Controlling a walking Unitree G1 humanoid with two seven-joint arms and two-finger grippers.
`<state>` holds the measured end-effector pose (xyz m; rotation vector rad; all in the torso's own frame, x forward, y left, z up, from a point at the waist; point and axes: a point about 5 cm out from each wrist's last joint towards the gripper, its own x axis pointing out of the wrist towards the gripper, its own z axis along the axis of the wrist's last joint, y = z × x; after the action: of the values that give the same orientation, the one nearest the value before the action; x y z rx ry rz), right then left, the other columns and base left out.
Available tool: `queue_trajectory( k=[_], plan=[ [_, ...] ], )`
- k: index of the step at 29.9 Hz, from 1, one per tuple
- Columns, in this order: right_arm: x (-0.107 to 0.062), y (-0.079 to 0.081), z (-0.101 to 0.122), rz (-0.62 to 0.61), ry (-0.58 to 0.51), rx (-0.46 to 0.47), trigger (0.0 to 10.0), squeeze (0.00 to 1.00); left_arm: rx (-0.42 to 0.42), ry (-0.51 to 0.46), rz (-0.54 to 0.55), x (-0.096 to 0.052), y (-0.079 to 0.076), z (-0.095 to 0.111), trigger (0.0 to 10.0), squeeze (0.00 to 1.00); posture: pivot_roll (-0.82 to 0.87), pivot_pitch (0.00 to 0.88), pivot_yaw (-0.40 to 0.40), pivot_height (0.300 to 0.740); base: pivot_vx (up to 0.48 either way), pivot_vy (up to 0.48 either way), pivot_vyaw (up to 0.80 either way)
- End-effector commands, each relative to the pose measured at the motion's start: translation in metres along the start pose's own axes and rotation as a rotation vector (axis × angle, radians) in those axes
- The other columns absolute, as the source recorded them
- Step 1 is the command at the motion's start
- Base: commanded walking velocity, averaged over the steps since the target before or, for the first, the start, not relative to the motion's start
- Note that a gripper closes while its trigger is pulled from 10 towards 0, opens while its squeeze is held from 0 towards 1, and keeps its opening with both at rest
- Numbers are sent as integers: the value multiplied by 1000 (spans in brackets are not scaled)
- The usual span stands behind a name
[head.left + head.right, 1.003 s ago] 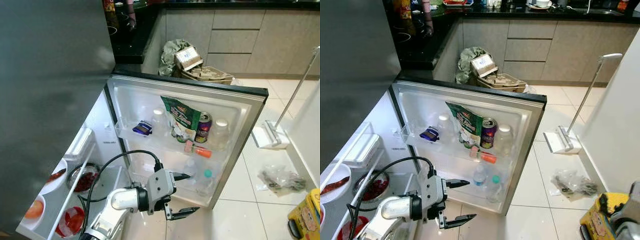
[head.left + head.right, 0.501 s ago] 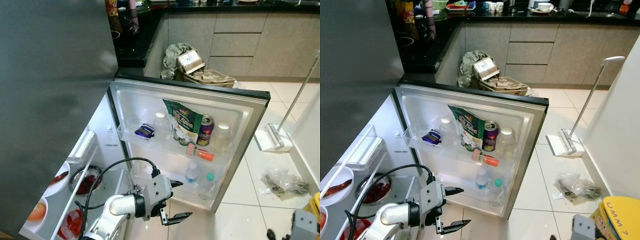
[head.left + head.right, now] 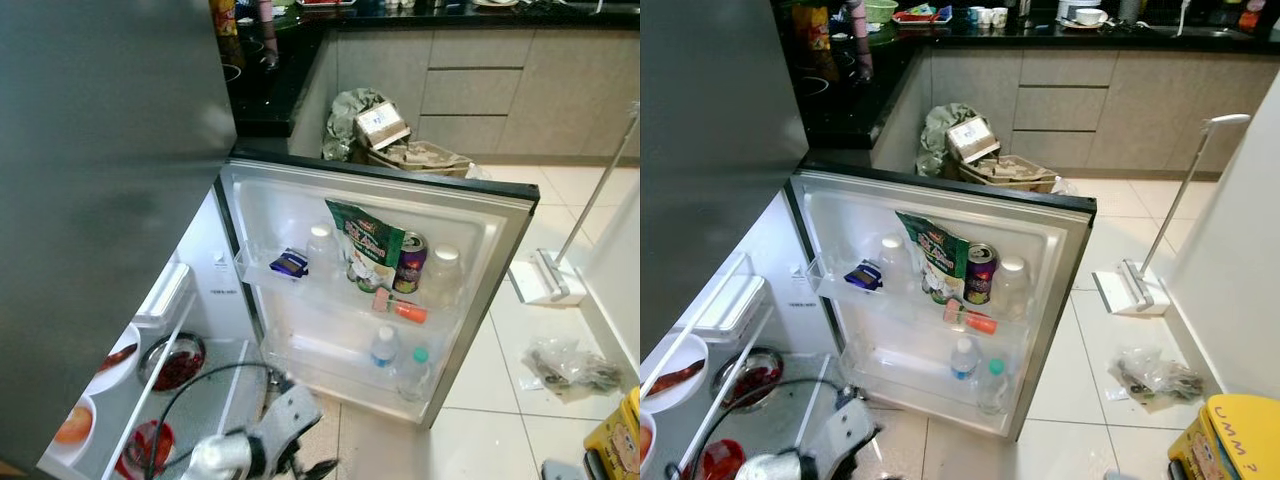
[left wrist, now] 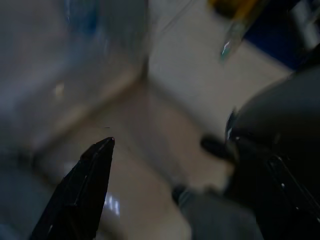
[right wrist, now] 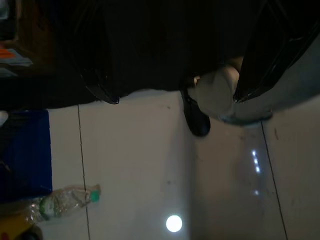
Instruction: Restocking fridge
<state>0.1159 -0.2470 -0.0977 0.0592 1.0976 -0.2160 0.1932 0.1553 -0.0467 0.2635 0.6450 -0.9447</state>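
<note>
While door open: four bottles (image 3: pixel 398 358), one can (image 3: pixel 408 263).

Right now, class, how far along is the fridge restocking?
Done: the open fridge door shelves hold a green bag, a can and water bottles. In hand: nothing visible; the left gripper hangs open. Left: a bottle lies on the floor.
</note>
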Motion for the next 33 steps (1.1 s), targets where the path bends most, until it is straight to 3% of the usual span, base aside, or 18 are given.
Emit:
queue_trajectory(
  k=[1, 2, 5, 7, 8, 9, 10, 11, 13, 19, 24, 33],
  plan=[
    [1, 4, -1, 11, 14, -45, 10000, 0, -64, 63, 45, 2, -4, -13, 10000, 0, 18, 0, -18, 740, 0, 0, 0],
    [1, 4, -1, 11, 14, -45, 10000, 0, -64, 63, 45, 2, -4, -13, 10000, 0, 18, 0, -18, 740, 0, 0, 0],
    [2, 14, -1, 49, 36, -191, 10000, 0, -262, 234, 167, -9, -17, -56, 10000, 0, 13, 0, -23, 740, 0, 0, 0],
    [2, 14, -1, 49, 36, -191, 10000, 0, -262, 234, 167, -9, -17, -56, 10000, 0, 13, 0, -23, 740, 0, 0, 0],
    [2, 16, -1, 59, 39, -217, 10000, 0, -325, 265, 203, -13, -22, -66, 10000, 0, 12, 0, -23, 740, 0, 0, 0],
    [2, 16, -1, 59, 39, -217, 10000, 0, -325, 265, 203, -13, -22, -66, 10000, 0, 12, 0, -23, 740, 0, 0, 0],
    [2, 18, 0, 70, 41, -242, 10000, 0, -418, 299, 254, -19, -28, -79, 10000, 0, 15, 0, -27, 740, 0, 0, 0],
    [2, 18, 0, 70, 41, -242, 10000, 0, -418, 299, 254, -19, -28, -79, 10000, 0, 15, 0, -27, 740, 0, 0, 0],
    [3, 23, 2, 88, 44, -277, 10000, 0, -578, 363, 339, -28, -46, -101, 10000, 0, 12, 0, -24, 740, 0, 0, 0],
    [4, 27, 3, 103, 48, -308, 10000, 0, -614, 390, 391, -29, -53, -107, 10000, 0, 29, 0, -30, 740, 0, 0, 0],
    [4, 30, 4, 118, 62, -366, 10000, 0, -623, 383, 476, -27, -40, -101, 10000, 0, 36, 0, -31, 740, 0, 0, 0],
    [5, 30, 10, 118, 52, -380, 10000, 0, -598, 381, 456, -22, -35, -94, 10000, 0, 26, 0, -29, 740, 0, -53, 0]
  ],
)
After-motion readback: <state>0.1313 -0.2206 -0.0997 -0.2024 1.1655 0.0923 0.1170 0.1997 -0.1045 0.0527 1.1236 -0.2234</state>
